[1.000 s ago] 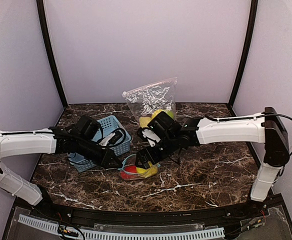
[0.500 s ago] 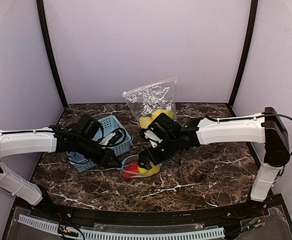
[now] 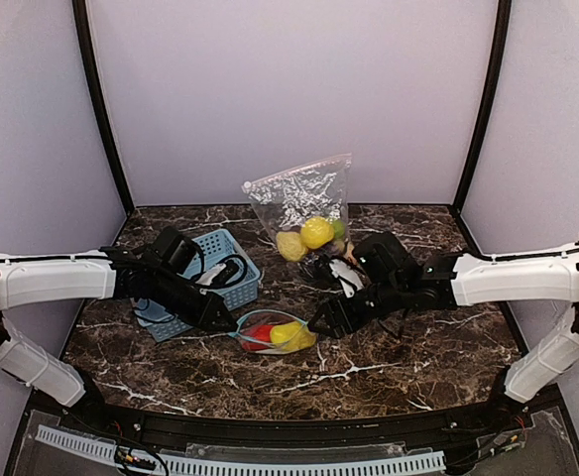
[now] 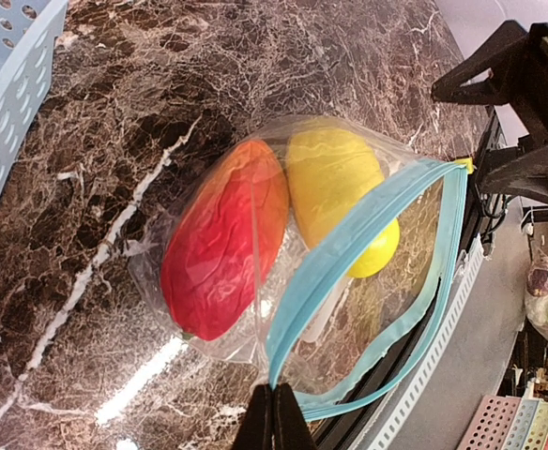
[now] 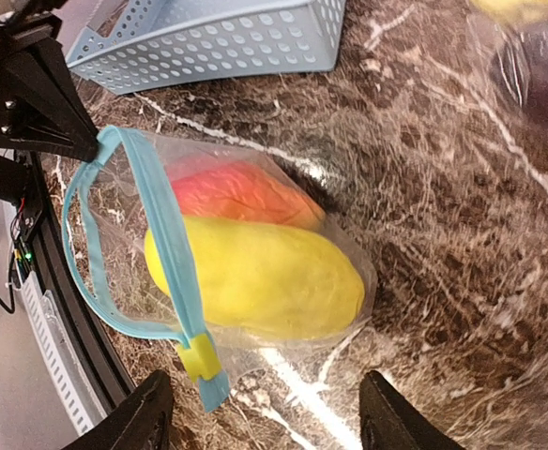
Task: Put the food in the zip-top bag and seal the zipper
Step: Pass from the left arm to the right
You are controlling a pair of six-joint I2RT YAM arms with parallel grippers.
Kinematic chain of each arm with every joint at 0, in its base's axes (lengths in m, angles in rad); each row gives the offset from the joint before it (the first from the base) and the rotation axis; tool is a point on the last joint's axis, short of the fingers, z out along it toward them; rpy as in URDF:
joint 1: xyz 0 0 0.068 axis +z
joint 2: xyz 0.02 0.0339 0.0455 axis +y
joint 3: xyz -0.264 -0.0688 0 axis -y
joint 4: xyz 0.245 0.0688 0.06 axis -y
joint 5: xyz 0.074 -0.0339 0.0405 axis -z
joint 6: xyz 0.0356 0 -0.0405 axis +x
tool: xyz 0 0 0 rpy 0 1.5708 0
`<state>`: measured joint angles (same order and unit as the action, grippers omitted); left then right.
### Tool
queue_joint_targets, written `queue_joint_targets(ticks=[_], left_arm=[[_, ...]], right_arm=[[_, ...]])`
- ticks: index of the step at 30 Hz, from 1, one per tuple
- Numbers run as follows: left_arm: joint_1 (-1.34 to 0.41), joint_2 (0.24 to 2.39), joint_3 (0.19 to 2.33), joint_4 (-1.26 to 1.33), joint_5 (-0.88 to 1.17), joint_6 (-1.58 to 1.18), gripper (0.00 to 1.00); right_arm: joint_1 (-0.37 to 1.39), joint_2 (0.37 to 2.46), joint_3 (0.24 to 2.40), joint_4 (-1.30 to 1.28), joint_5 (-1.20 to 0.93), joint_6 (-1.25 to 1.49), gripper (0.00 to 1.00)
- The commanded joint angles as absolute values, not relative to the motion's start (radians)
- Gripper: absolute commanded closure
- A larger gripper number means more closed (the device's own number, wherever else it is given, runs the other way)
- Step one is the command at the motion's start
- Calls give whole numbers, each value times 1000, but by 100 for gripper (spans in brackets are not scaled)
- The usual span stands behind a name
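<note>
A small clear zip-top bag (image 3: 275, 334) with a blue zipper (image 4: 349, 253) lies on the marble table and is open. Inside are a red piece (image 4: 222, 244) and a yellow lemon (image 4: 340, 192); both also show in the right wrist view, the lemon (image 5: 255, 277) in front of the red piece (image 5: 241, 192). A yellow slider (image 5: 197, 356) sits at the zipper's near end. My left gripper (image 3: 232, 323) is shut on the zipper's far corner (image 4: 274, 389). My right gripper (image 3: 321, 325) is open and empty, just right of the bag, with its fingers (image 5: 396, 412) apart beyond the slider.
A light-blue perforated basket (image 3: 205, 278) stands under my left arm. A larger clear bag (image 3: 299, 198) stands at the back wall with yellow and green fruits (image 3: 314, 233) at its foot. My left gripper shows in the right wrist view (image 5: 39, 103).
My right gripper has drawn back to the right, off the small bag, and the arm has swung right. The bag now lies flatter with the lemon showing. My left gripper has held still.
</note>
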<state>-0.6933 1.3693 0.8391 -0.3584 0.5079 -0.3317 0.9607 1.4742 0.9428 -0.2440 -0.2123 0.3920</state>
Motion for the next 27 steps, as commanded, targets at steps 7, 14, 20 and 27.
queue_joint_targets(ticks=[7,14,20,27], left_arm=[[-684,1379,857,-395,512,-315,99],[-683,1379,857,-399,511,-315,99],[-681,1379,856,-402,506,-312,99],[-678,1368,853,-405,499,-314,99]], right_arm=[[948,1439,803,-5,-289,343,51],[949,1445,796,34,-299,322,70],[949,1451,794,34,-314,309,85],[949,1457,777,34,-326,301,76]])
